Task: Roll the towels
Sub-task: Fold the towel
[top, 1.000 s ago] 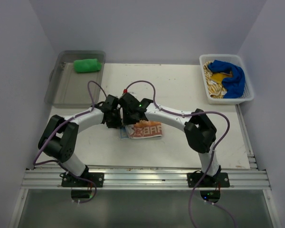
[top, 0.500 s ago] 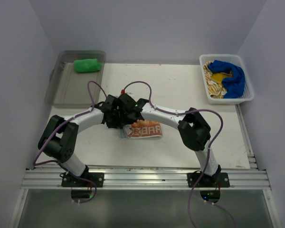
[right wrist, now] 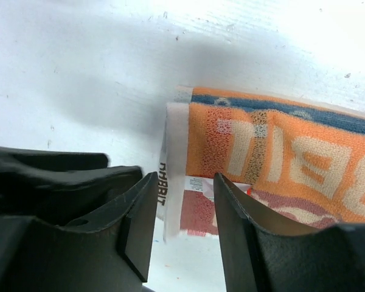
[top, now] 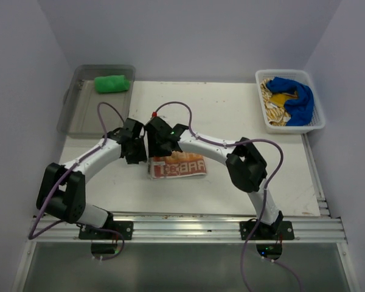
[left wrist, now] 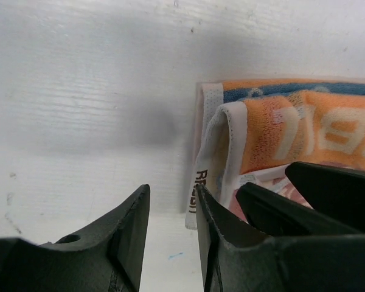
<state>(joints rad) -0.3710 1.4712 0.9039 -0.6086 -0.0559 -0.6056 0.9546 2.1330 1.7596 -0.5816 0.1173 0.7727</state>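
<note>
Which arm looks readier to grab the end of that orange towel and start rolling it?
Probably the right. The right gripper hangs open directly over the white-hemmed end of the orange towel, whereas the left gripper is open over bare table just beside that end.

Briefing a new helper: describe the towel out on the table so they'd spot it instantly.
On the white table, near its middle towards the front edge, lies a folded orange-and-white towel. It alone carries big block letters, unlike the green towel in the clear bin or the blue towel in the white basket.
</note>
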